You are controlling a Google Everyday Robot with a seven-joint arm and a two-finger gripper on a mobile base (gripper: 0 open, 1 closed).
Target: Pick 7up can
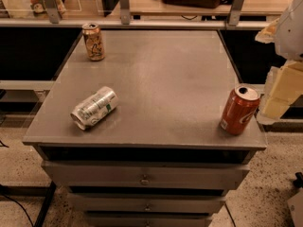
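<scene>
The 7up can [94, 108], silver-white with green patches, lies on its side near the front left of the grey cabinet top [156, 74]. My gripper [281, 91] shows as cream-coloured parts at the right edge of the camera view. It is beside the cabinet's right side, just right of the red-orange can [240, 109] and far from the 7up can. It holds nothing that I can see.
A tan-gold can [93, 41] stands upright at the back left corner. The red-orange can stands upright at the front right corner. Drawers [144, 178] are below the top. A rail with metal posts [124, 6] runs behind the cabinet.
</scene>
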